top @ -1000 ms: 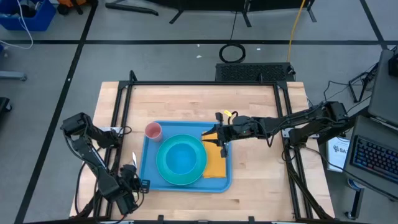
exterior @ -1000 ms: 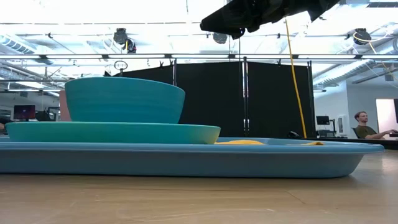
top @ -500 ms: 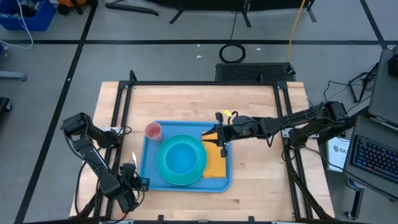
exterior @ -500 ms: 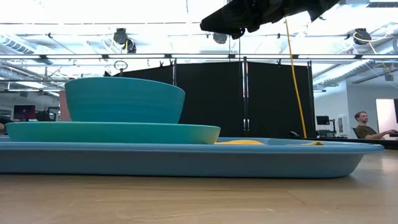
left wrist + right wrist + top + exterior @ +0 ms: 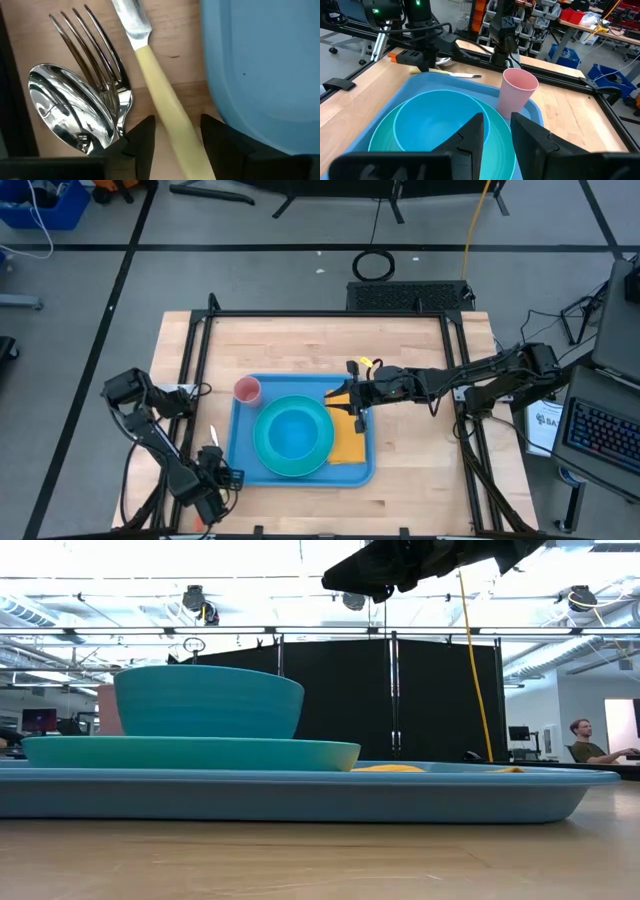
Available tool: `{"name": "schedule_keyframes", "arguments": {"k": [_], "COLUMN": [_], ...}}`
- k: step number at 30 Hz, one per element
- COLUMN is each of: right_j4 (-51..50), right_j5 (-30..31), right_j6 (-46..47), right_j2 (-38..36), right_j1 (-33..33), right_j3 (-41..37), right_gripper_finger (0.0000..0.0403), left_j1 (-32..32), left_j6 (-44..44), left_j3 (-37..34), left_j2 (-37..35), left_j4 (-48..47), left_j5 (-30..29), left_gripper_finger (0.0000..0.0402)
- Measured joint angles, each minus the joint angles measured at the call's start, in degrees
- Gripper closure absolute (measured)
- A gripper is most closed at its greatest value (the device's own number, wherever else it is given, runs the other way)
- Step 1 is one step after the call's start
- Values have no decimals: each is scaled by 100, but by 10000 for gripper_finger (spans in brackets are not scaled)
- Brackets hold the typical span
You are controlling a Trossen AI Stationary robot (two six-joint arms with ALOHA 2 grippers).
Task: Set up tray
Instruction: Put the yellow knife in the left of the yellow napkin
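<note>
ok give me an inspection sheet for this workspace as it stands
surface: wooden table, bare toward the far edge.
job's things: blue tray holds a cyan plate with a bowl on it, a pink cup and a yellow napkin.
clutter: knife, fork and spoon lie on the table beside the tray's left rim.
grippers: left gripper, jaws open around the knife handle; right gripper above the tray's right side, holding nothing.
cables: yellow cable hanging down beyond the table.
surroundings: person seated at a desk.
</note>
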Motion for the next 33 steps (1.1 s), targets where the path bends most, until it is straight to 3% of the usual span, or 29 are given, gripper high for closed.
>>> {"name": "schedule_keyframes", "arguments": {"k": [5,12,20,33], "right_j4": [-2,0,0,-2], "right_j5": [1,-2,-1,1], "right_j6": [17,17,17,14], "right_j2": [0,0,0,0], "right_j1": [0,0,0,0], "right_j3": [-2,-2,-2,-2], "right_gripper_finger": [314,314,314,314], "left_j1": [1,1,-7,-89], "left_j6": [1,26,126,-7], "left_j3": [-7,-13,-13,11], "left_j2": [10,19,23,-237], "left_j4": [40,74,11,-868], "left_j5": [24,22,-42,-376], "left_gripper_finger": [257,335,336,336]}}
